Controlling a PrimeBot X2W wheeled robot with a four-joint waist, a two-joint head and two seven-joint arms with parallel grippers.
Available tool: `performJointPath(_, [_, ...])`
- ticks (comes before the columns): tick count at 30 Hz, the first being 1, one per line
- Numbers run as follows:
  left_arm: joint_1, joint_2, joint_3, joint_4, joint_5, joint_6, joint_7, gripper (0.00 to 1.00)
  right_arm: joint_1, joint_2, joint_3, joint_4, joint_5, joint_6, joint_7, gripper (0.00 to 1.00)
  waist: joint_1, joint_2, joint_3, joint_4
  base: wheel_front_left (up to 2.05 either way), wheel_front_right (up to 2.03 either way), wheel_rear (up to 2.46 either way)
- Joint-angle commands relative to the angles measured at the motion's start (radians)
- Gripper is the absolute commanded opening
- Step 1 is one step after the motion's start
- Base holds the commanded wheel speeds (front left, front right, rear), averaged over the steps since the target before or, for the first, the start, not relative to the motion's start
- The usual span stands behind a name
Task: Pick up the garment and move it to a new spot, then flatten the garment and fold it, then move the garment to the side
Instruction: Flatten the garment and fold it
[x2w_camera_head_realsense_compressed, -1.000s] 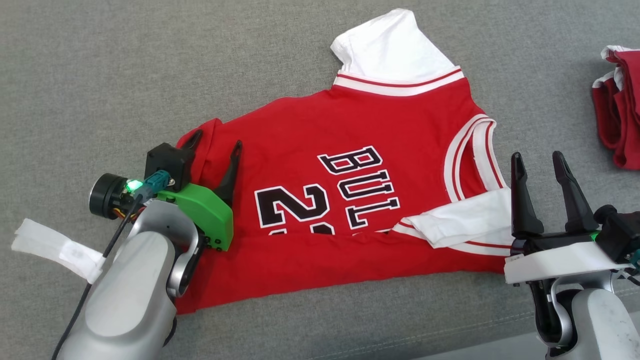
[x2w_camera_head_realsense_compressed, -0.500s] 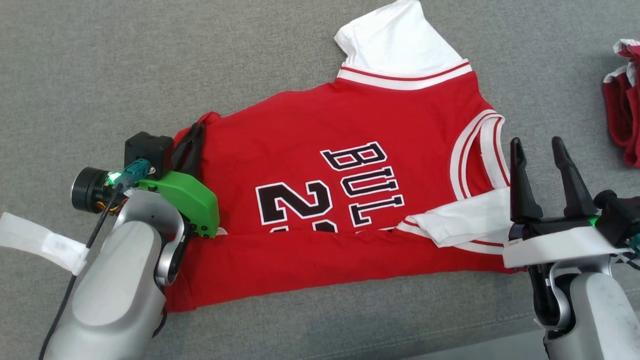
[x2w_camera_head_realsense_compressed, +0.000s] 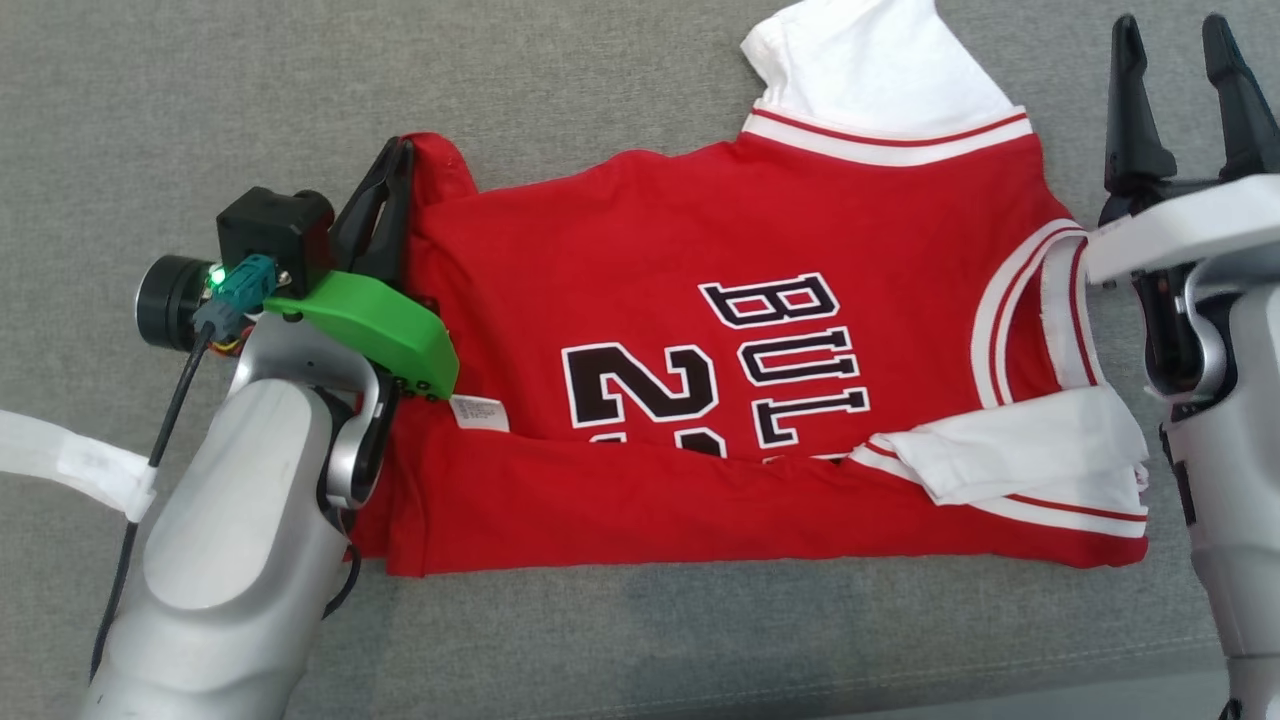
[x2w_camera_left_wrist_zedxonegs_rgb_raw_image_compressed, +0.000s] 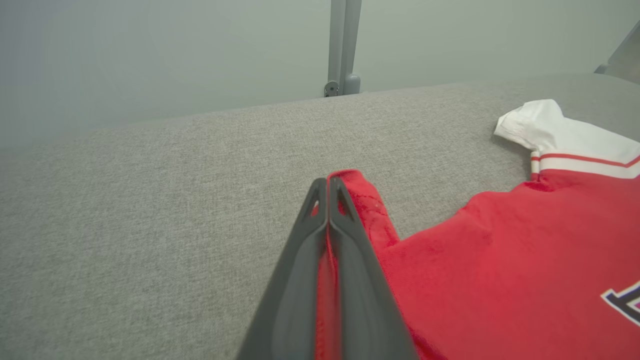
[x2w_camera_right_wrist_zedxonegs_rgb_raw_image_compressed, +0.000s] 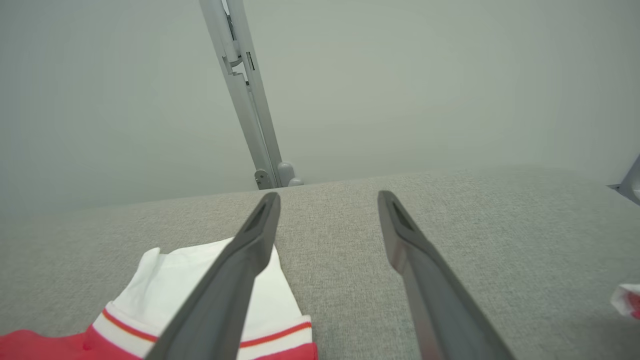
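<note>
**Inspector:** Findings, near edge first. What has altered?

**Assistant:** The red short-sleeved jersey with white trim and black lettering (x2w_camera_head_realsense_compressed: 700, 250) lies on the grey woven upholstered surface (x2w_camera_head_realsense_compressed: 200, 80), close to its near edge. Its near side is folded over the front as a long red band (x2w_camera_head_realsense_compressed: 650, 500) that covers the foot of the numerals. A small white label (x2w_camera_head_realsense_compressed: 478, 410) shows at the band's left end; a second ago it did not. The head camera has swung, so the jersey's shift across the picture is no move of the cloth.

**Inspector:** And the claws?

**Assistant:** The left gripper (x2w_camera_head_realsense_compressed: 398, 150) stood apart astride the hem a second ago. It is now pressed together on the hem's far corner, with red cloth showing between its fingers in the left wrist view. The right gripper (x2w_camera_head_realsense_compressed: 1170, 60) is spread and holds nothing. It has gone from beside the near white sleeve (x2w_camera_head_realsense_compressed: 1030, 450) to just beyond the white-banded neck opening (x2w_camera_head_realsense_compressed: 990, 320).

**Inspector:** Meaning?

**Assistant:** In my judgement the first fold is laid and the hem is secured for the next. The right claw has yet to take hold.

**Inspector:** Lie of the garment?

**Assistant:** Its long axis runs along the near edge, with the hem at the left and the neck at the right. The far white sleeve (x2w_camera_head_realsense_compressed: 880, 70) points toward the far edge.
</note>
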Motion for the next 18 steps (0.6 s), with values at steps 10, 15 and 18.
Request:
performJointPath(10, [-0.079,-0.061,-0.023,-0.003,-0.011,-0.012,-0.031,0.0,-0.312,-0.094,0.168,0.358,0.039,0.0,0.05,1.0,0.0,0.0,0.113,0.153,0.0,0.0,0.0])
performJointPath(15, [-0.101,-0.081,-0.04,0.014,-0.013,-0.022,-0.048,0.0,-0.41,-0.118,0.249,0.486,0.054,0.0,0.077,1.0,0.0,0.0,0.136,0.183,0.0,0.0,0.0])
performJointPath(18, [-0.112,-0.088,-0.042,0.026,-0.015,-0.024,-0.058,0.0,-0.447,-0.125,0.316,0.532,0.081,0.0,0.106,1.0,0.0,0.0,0.143,0.189,0.0,0.0,0.0])
